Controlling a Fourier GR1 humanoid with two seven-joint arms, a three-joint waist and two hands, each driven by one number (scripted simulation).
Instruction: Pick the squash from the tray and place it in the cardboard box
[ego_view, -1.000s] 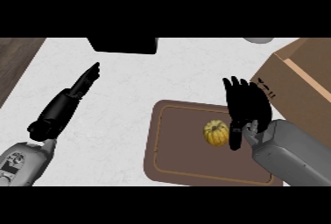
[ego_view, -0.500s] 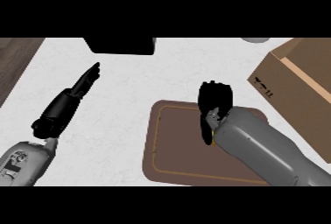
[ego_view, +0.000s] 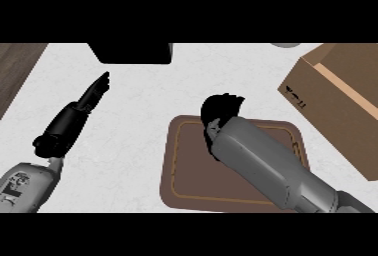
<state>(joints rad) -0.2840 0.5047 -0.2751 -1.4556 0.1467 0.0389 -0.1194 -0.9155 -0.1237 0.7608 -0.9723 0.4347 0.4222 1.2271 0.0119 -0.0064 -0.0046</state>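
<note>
The brown tray (ego_view: 190, 172) lies on the white counter, right of centre. My right hand (ego_view: 223, 106) hangs over the tray's far left corner, seen from behind, and its grey forearm (ego_view: 266, 165) crosses the tray diagonally. The squash does not show; the arm covers the spot where it lay. The cardboard box (ego_view: 341, 102) stands open at the right, past the tray's far right corner. My left hand (ego_view: 90, 95) rests on the counter at the left, open with fingers straight, pointing away from me.
A black block (ego_view: 133, 52) sits at the counter's far edge, left of centre. A small grey object (ego_view: 285, 44) peeks in at the top right. A dark wooden strip (ego_view: 15, 70) runs along the far left.
My right hand has swung from beside the squash to over it and on toward the tray's far left corner. The forearm now hides the squash. The left hand has not moved.
</note>
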